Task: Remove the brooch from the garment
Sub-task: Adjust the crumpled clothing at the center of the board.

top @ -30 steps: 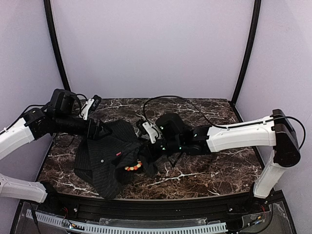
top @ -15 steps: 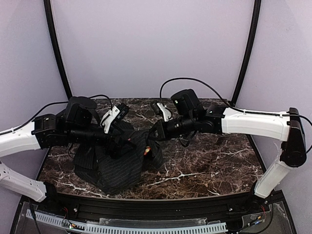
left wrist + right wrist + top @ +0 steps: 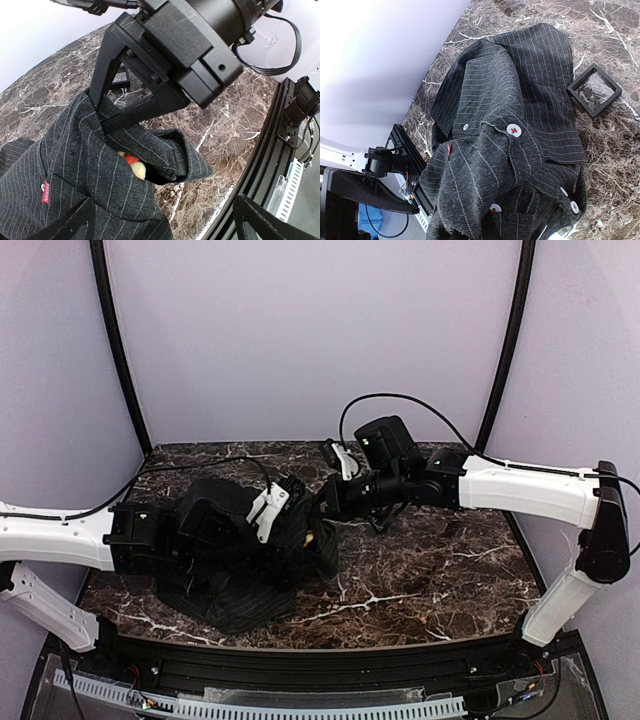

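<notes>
The black pinstriped garment [image 3: 235,575] lies bunched on the marble table, with one fold pulled up. My right gripper [image 3: 322,508] is shut on that raised fold; the left wrist view shows its black fingers [image 3: 102,107] pinching the cloth. The brooch [image 3: 133,165] shows only as an orange and cream bit tucked in the fold below that pinch, and as a small orange spot in the top view [image 3: 310,535]. My left gripper [image 3: 165,227] is open and empty, just above the garment [image 3: 75,165] and close to the brooch. The right wrist view shows the garment [image 3: 520,100] and its white buttons, with the brooch hidden.
A small black square box [image 3: 594,89] lies on the marble beside the garment's far edge. The table's black front rail [image 3: 280,150] runs close to the left gripper. Bare marble [image 3: 430,580] shows to the right of the garment.
The right gripper has lifted a fold of the garment up and back. The left arm has swung right and down over the cloth. The brooch has moved into the raised fold.
</notes>
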Robot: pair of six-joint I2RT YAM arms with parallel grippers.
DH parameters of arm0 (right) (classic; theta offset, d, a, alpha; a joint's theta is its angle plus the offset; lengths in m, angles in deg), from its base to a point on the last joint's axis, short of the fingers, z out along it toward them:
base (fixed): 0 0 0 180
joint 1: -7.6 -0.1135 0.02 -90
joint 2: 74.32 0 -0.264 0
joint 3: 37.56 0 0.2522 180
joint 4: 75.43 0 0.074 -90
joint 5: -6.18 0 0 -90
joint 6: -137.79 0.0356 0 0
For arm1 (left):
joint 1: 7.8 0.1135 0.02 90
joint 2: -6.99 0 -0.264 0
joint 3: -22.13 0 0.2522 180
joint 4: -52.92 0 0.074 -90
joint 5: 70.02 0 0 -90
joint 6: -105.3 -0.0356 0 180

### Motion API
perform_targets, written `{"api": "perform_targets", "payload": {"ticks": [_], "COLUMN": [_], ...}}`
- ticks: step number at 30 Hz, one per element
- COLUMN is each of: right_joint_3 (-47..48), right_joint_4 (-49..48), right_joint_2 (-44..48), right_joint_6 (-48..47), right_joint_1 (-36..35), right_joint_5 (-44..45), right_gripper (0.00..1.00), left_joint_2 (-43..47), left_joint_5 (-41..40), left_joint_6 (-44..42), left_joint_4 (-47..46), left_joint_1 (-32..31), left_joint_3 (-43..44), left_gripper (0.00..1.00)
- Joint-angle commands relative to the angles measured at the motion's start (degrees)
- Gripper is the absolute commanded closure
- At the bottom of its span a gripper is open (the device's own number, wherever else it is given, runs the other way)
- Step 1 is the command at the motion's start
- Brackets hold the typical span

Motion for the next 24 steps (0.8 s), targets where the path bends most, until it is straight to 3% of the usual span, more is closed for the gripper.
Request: {"api": "perform_targets", "payload": {"ticks": [1,7,15,19,24], "right_joint_3": [0.2,-0.2,-0.6,-1.3,-1.9], "right_joint_4": [-1.7,-1.6,-1.8,-2.5,-3.3], "right_joint_2": [1.7,2.1,2.9,3.0,2.9], "right_joint_6": [1.0,0.9,0.7,0.7,1.0], "right_joint_1": [0.5,0.5,0.6,0.6,0.6], "right_joint_5": [-0.3,-0.2,0.0,-0.5,-1.7], "right_gripper": [1.00,1.00,1.00,1.00,1.00], "left_joint_2": [-0.5,-2.9,-5.9,-5.4,-6.4], "left_joint_5": [-3.7,-4.6,-18.1,-20.0,-20.6], "left_joint_6": [1.9,5.6,10.1,9.4,7.9], "left_joint_4": [0.1,3.1,9.8,8.8,7.6], "left_joint_1": [-0.7,-1.8,-2.5,-2.5,-2.3], "left_joint_3": [0.2,0.9,3.0,2.9,3.4], "left_gripper": [0.03,0.02,0.05,0.26,0.43]}}
